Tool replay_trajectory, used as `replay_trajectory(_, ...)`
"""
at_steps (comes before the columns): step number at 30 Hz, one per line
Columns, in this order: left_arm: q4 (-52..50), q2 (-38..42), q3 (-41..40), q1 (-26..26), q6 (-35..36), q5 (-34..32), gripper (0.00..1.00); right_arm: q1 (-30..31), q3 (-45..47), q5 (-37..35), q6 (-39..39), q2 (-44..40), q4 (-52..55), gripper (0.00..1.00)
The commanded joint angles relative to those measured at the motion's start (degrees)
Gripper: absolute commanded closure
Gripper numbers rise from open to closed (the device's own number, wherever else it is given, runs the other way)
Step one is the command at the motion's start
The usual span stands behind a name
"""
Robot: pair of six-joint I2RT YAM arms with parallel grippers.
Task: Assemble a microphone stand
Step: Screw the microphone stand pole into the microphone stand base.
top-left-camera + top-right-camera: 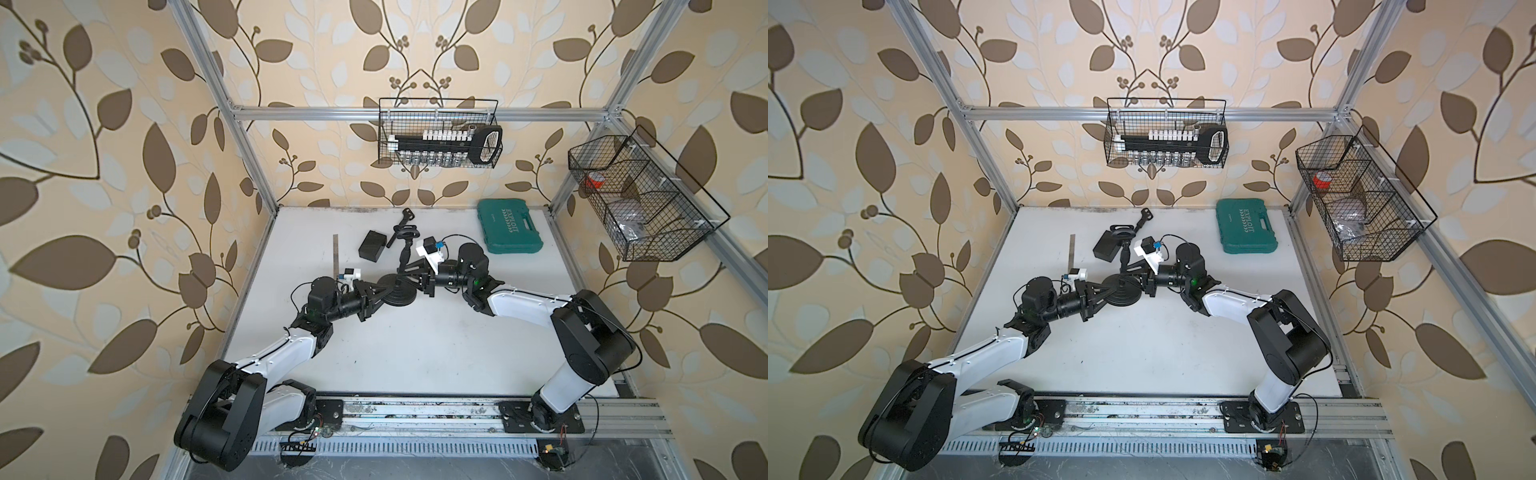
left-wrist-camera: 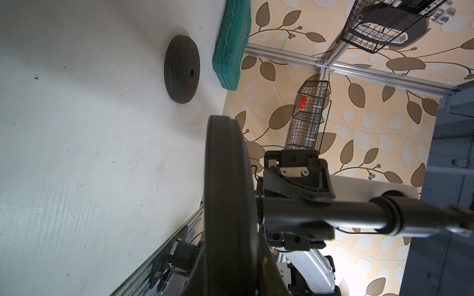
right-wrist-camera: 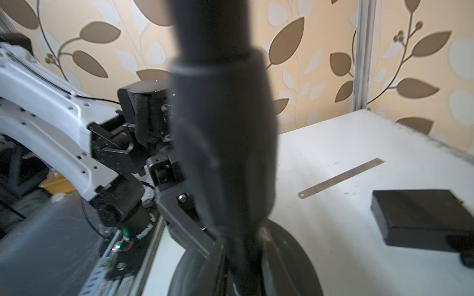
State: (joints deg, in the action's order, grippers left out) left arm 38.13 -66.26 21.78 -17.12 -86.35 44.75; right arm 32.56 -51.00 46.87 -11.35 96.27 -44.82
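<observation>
A round black base (image 1: 390, 286) (image 1: 1116, 283) hangs level well above the table, and my left gripper (image 1: 376, 293) (image 1: 1098, 293) (image 2: 230, 269) is shut on its rim (image 2: 225, 179). From its centre a black pole (image 1: 404, 253) (image 1: 1124, 254) (image 2: 333, 217) (image 3: 223, 128) stands upright. A ring-shaped clip (image 1: 406, 231) (image 1: 1121, 232) tops the pole. My right gripper (image 1: 409, 271) (image 1: 1134, 272) (image 3: 238, 256) is shut on the pole's foot, just above the base (image 3: 287, 258). A ridged black disc (image 1: 404, 300) (image 2: 182, 69) lies on the table under my right gripper.
Behind the stand lie a black box (image 1: 372, 246) (image 3: 423, 217), a steel ruler (image 1: 336, 257) (image 3: 341, 176) and a loose black rod (image 1: 405, 218). A green tool case (image 1: 509, 226) (image 2: 230, 46) sits at the back right. Wire baskets (image 1: 438, 133) (image 1: 640, 199) hang on the walls.
</observation>
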Motion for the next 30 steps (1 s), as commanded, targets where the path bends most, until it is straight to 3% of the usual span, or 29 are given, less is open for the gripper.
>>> replay_trajectory(1,7.31,0.37,3.22,0.43,0.0,0.82,1.0,0.34,1.49,-2.83,-2.58,1.18,-6.2,0.94)
replay_trajectory(3,7.78,0.1,3.09,0.51,-0.12,0.45,1.0,0.71,2.59,-4.25,-3.12,1.46,-8.21,1.0)
replay_trajectory(6,8.77,-0.34,3.0,0.51,-0.41,0.34,1.0,1.69,4.32,-8.62,-2.97,0.82,-8.61,1.0)
replay_trajectory(9,9.46,-0.45,2.74,0.68,-0.51,0.17,1.0,3.45,6.88,-16.94,-3.26,-0.67,-7.87,1.0)
replay_trajectory(12,9.92,-0.62,2.65,0.86,-0.41,0.23,1.0,6.86,8.05,-29.15,-3.55,-2.69,-2.06,1.0)
replay_trajectory(17,10.75,-1.02,2.65,1.3,-0.73,0.52,1.0,16.69,5.96,-57.5,-3.08,-4.95,13.92,1.0)
replay_trajectory(21,10.99,-1.24,2.5,1.72,-0.68,0.6,1.0,20.7,3.92,-68.96,-4.58,-5.0,18.92,1.0)
replay_trajectory(25,11.19,-0.98,2.13,2.31,-0.75,0.78,1.0,21.32,3.55,-67.82,-4.72,-6.3,19.61,1.0)
replay_trajectory(28,10.5,-0.83,2.13,2.75,-0.37,1.04,1.0,19.31,3.9,-57.19,-2.86,-8.09,19.17,0.58)
replay_trajectory(30,9.72,-0.8,2.02,3.02,0.02,1.17,1.0,17.1,5.42,-48.53,-2.0,-10.07,17.1,0.43)
